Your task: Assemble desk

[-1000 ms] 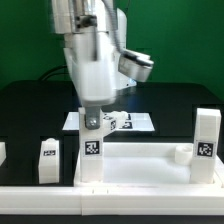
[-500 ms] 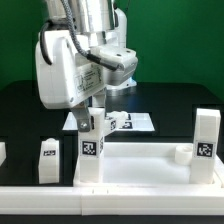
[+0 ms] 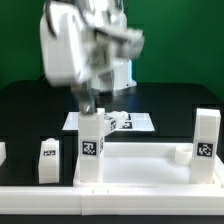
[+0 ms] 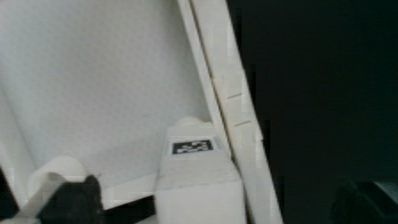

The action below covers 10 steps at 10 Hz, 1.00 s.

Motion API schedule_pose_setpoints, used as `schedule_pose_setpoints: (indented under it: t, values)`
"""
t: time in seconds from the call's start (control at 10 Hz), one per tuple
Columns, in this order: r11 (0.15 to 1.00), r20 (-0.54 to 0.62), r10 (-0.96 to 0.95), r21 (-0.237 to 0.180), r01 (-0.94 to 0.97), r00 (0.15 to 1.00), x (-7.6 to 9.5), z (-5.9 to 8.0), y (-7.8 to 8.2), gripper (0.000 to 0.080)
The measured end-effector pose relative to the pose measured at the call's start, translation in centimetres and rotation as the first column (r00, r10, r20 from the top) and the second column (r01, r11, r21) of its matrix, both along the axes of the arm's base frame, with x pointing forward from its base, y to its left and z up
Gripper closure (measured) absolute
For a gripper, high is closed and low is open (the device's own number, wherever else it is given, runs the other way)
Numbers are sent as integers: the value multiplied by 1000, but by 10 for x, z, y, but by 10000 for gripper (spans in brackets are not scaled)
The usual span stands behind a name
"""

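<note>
**A:** Starting at the exterior view's left edge: a white scrap [image 3: 2, 152], cut off by the frame, not readable. Next to it the left leg [image 3: 48, 160], lying on the dark table [image 3: 30, 110], long axis pointing away from the camera, tag up.

**B:** Moving on to the middle leg [image 3: 91, 150]. Upright, tag forward, planted at the left end of the slab [image 3: 140, 168], with the slab lying flat and its long axis running across the view.

**A:** And the claw [image 3: 90, 102]?

**B:** Hovering right over the middle leg's top, smeared by motion. Touching or not, cannot tell. Going by the wrist view: spread wide, one dark finger [image 4: 68, 195] well clear of the leg, gripping nothing. Hard to make out the other finger against the dark.

**A:** Behind, the marker board [image 3: 135, 122], partly hidden by leg and claw.

**B:** Further right, a small white piece [image 3: 180, 153] by the slab, too small to identify. Ending on the right leg [image 3: 206, 143], upright at the slab's right end, tag forward. Seated in sockets or not, cannot tell.
</note>
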<state>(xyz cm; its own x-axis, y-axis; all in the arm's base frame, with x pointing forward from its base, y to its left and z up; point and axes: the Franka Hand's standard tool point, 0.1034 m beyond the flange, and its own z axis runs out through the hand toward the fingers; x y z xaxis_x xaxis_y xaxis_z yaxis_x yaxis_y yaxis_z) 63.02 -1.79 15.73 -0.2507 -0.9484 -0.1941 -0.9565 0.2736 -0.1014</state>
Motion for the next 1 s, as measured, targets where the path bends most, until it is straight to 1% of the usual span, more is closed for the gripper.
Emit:
schedule_pose_setpoints:
  t: [0.1,0.2,0.5,0.6,0.7,0.8,0.9,1.0]
  values:
    - [1000,-1,20,7,-20,1000,-2,2,11,150]
    - [1000,-6,14,1,-14,1000,-2,-3,5,150]
    - [1000,-9,17,0,-17,1000,-3,-4,6,150]
    - [999,-17,38,-3,-38,999,-9,-9,12,150]
    - [998,-26,60,-11,-60,998,-29,-19,20,150]
    - [997,-68,77,-4,-77,995,-52,-30,30,150]
    - [996,-93,89,-4,-90,992,-57,-32,35,150]
    - [995,-101,95,-9,-97,990,-58,-35,38,150]
